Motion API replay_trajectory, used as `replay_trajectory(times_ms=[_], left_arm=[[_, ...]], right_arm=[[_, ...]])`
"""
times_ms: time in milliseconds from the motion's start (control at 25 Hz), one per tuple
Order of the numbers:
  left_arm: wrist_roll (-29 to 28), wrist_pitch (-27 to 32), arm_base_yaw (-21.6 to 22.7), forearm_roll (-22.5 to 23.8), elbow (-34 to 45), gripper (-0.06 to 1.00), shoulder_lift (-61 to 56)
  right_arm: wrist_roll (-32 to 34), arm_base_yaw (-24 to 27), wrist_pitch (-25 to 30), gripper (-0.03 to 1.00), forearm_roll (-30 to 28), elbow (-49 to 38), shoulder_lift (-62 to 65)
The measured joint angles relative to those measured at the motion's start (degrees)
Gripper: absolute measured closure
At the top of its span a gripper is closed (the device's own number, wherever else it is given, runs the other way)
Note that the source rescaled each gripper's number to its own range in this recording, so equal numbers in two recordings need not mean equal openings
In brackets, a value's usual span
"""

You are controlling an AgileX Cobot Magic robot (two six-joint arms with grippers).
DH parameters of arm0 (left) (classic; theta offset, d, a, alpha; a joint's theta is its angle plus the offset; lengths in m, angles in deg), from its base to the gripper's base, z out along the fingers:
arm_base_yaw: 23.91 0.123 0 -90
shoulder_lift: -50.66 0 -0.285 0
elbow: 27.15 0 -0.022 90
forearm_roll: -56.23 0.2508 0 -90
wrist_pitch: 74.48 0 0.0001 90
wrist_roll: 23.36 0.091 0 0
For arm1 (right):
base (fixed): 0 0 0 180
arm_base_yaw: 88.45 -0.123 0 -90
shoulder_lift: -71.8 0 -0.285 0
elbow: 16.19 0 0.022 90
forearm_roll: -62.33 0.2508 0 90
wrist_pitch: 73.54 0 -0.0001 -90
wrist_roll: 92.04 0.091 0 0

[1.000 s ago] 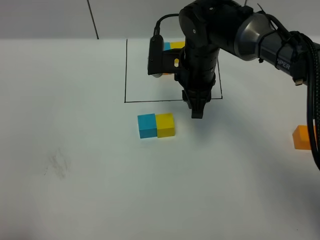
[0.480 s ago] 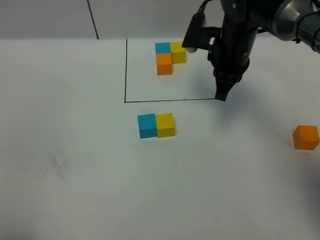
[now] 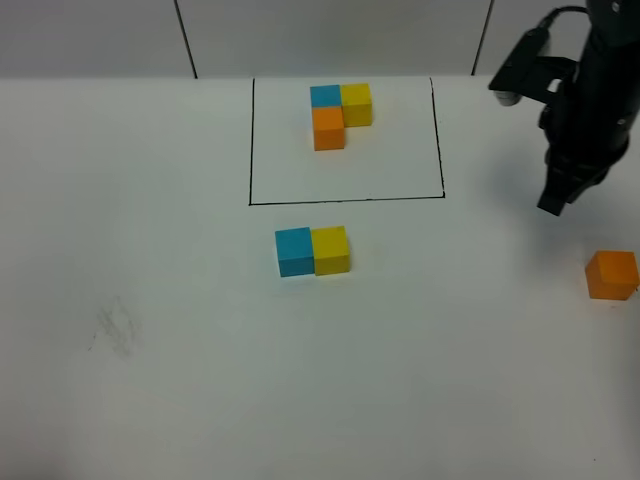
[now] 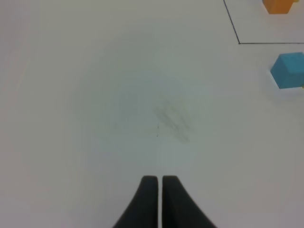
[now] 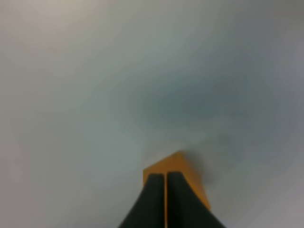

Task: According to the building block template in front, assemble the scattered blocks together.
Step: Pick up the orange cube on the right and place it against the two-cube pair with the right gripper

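**Two cubes joined, orange one left**

The right gripper (image 3: 552,205) hangs empty with jaws together, near the orange block (image 3: 612,275). The left gripper (image 4: 159,180) is likewise closed and idle. The blue block (image 3: 294,251) and yellow block (image 3: 331,249) touch, matching the template (image 3: 338,113). Orange belongs against blue's near side, where the table (image 3: 300,380) lies open, but it sits by the view's right border

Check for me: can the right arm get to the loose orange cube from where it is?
Likely yes. The right arm hangs above the table close to the orange cube, with nothing between them and nothing crowding the cube. Its jaws look shut, so they would need to open first.
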Motion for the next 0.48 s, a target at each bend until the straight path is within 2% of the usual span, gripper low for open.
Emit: replay_trajectory(times_ms=[280, 480], left_arm=[[0.00, 0.00, 0.00, 0.00, 0.00, 0.94, 0.00], [0.00, 0.00, 0.00, 0.00, 0.00, 0.94, 0.00]], right_arm=[[9.42, 7.02, -6.64, 0.95, 0.04, -16.17, 10.35], [24.48, 9.55, -9.76, 0.95, -0.03, -22.30, 12.43]])
